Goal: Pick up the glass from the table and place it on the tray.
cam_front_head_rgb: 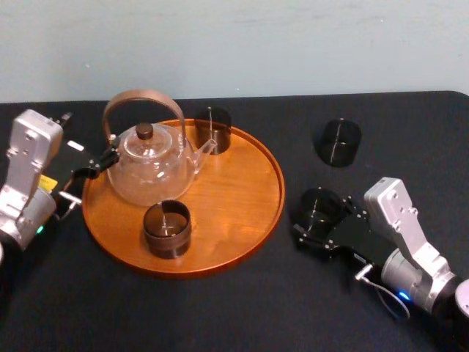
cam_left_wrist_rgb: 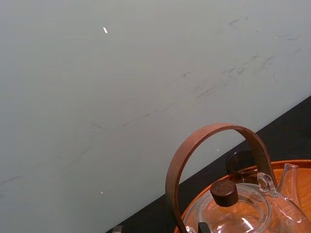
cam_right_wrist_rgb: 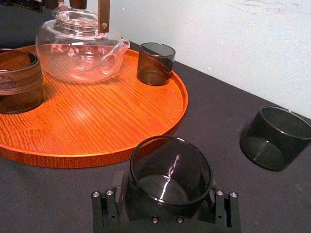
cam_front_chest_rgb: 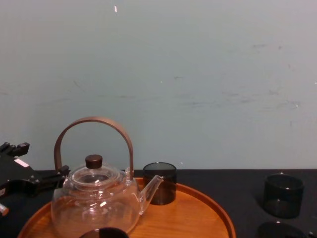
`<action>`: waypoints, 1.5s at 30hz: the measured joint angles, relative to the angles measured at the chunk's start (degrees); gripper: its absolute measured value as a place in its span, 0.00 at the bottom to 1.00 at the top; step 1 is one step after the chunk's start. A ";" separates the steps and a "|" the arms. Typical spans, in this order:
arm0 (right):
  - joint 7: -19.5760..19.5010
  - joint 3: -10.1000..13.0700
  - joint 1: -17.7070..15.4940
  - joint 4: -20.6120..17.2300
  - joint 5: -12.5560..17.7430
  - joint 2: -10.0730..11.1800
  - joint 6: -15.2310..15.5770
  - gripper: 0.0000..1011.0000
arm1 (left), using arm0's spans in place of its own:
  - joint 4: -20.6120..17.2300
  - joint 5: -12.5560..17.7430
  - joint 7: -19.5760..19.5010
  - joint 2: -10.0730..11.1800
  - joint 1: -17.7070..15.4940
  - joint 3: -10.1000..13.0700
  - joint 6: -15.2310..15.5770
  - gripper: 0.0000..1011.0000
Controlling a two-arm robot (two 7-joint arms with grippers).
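Observation:
A dark smoky glass [cam_right_wrist_rgb: 170,167] stands on the black table [cam_front_head_rgb: 242,308] just right of the tray, between the fingers [cam_right_wrist_rgb: 118,183] of my right gripper [cam_front_head_rgb: 316,224], which is open. The round orange-brown tray [cam_front_head_rgb: 242,198] carries a clear glass teapot [cam_front_head_rgb: 150,165] with a brown arched handle and two more dark glasses [cam_front_head_rgb: 212,130] [cam_front_head_rgb: 167,229]. My left gripper [cam_front_head_rgb: 91,176] is open and hovers at the tray's left rim beside the teapot; it also appears at the left edge [cam_front_chest_rgb: 37,181] of the chest view.
Another dark glass [cam_front_head_rgb: 341,141] stands on the table behind my right gripper, also seen from the right wrist [cam_right_wrist_rgb: 276,138]. A pale wall [cam_front_chest_rgb: 198,74] closes off the back of the table. The tray's front right part [cam_right_wrist_rgb: 112,111] is bare wood.

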 joint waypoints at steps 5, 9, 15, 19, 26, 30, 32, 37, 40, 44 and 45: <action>0.86 0.15 0.88 1.50 -0.18 -1.21 -0.13 0.99 | 0.00 0.00 0.00 0.00 0.00 0.00 0.00 1.00; 1.11 0.25 1.00 1.78 -0.16 -1.44 -0.28 0.99 | 0.00 0.00 0.00 0.00 0.00 0.00 0.00 1.00; 0.99 0.20 0.92 1.59 -0.15 -1.27 -0.28 0.99 | 0.00 0.00 0.00 0.00 0.00 0.00 0.00 1.00; 0.92 0.17 0.87 1.50 -0.13 -1.19 -0.28 0.99 | 0.00 0.00 0.00 0.00 0.00 0.00 0.00 1.00; 0.82 0.13 0.84 1.40 -0.08 -1.10 -0.27 0.97 | 0.00 0.00 0.00 0.00 0.00 0.00 0.00 1.00; 0.78 0.11 0.82 1.35 -0.05 -1.08 -0.28 0.92 | 0.00 0.00 0.00 0.00 0.00 0.00 0.00 1.00; 0.76 0.10 0.81 1.33 -0.05 -1.07 -0.27 0.92 | 0.00 0.00 0.00 0.00 0.00 0.00 0.00 1.00; 0.73 0.10 0.79 1.30 -0.06 -1.04 -0.26 0.91 | 0.00 0.00 0.00 0.00 0.00 0.00 0.00 1.00; 0.71 0.10 0.78 1.28 -0.06 -1.03 -0.26 0.91 | 0.00 0.00 0.00 0.00 0.00 0.00 0.00 1.00; 0.69 0.10 0.76 1.27 -0.06 -1.01 -0.26 0.91 | 0.00 0.00 0.00 0.00 0.00 0.00 0.00 1.00; 0.68 0.10 0.76 1.27 -0.06 -1.00 -0.26 0.91 | 0.00 0.00 0.00 -0.01 0.00 0.00 0.00 1.00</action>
